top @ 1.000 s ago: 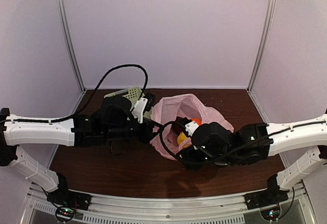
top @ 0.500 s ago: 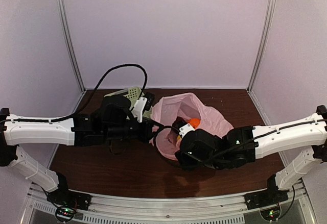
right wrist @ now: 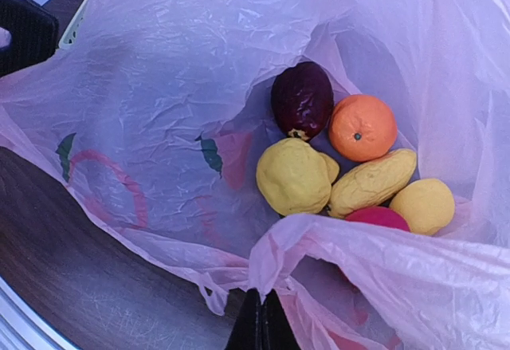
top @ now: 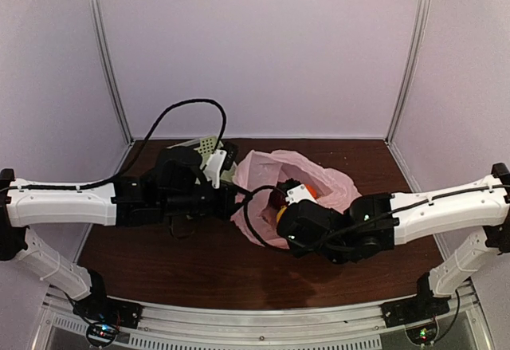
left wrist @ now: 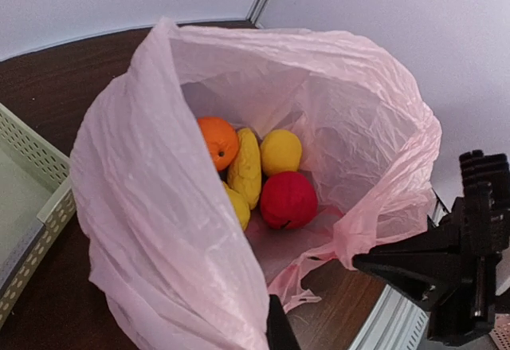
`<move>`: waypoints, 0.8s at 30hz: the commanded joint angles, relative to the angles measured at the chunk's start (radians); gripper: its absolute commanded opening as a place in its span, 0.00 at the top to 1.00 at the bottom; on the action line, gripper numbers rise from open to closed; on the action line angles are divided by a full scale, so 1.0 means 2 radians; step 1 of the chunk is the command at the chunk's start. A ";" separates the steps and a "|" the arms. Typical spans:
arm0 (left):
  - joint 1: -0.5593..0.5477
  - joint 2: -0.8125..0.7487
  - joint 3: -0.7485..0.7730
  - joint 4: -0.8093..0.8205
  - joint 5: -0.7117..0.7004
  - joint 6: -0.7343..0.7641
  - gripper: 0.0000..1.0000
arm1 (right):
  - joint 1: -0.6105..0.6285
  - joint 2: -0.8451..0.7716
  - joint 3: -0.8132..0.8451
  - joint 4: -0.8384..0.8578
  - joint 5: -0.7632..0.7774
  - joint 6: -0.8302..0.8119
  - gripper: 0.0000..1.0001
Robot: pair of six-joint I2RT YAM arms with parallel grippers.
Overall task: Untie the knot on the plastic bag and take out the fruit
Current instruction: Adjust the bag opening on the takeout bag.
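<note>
The pink plastic bag (top: 307,171) lies mid-table with its mouth open. My left gripper (top: 237,198) is shut on the bag's left rim (left wrist: 159,206), which drapes over its dark fingertip (left wrist: 279,330). My right gripper (top: 280,209) is shut on the near rim (right wrist: 335,242), its fingers (right wrist: 260,322) pressed together on the film. Inside the bag lies the fruit: a dark red one (right wrist: 302,99), an orange (right wrist: 362,127), a yellow one (right wrist: 293,177), an elongated yellow one (right wrist: 370,182), another yellow one (right wrist: 422,205) and a red one (left wrist: 288,199).
A pale green slotted basket (top: 205,144) stands behind the left arm, just left of the bag (left wrist: 32,206). Dark wooden table (top: 159,262) spreads in front of the bag. White booth walls stand close on three sides. A black cable loops above the left arm.
My right gripper moved left to the bag's near rim and went from open to shut on it. The bag's mouth is pulled wider. The left arm barely moved.
</note>
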 commanded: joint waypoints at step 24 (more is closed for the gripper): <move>0.065 -0.027 -0.071 0.073 0.073 0.005 1.00 | -0.027 -0.378 -0.228 -0.086 -0.011 0.178 0.96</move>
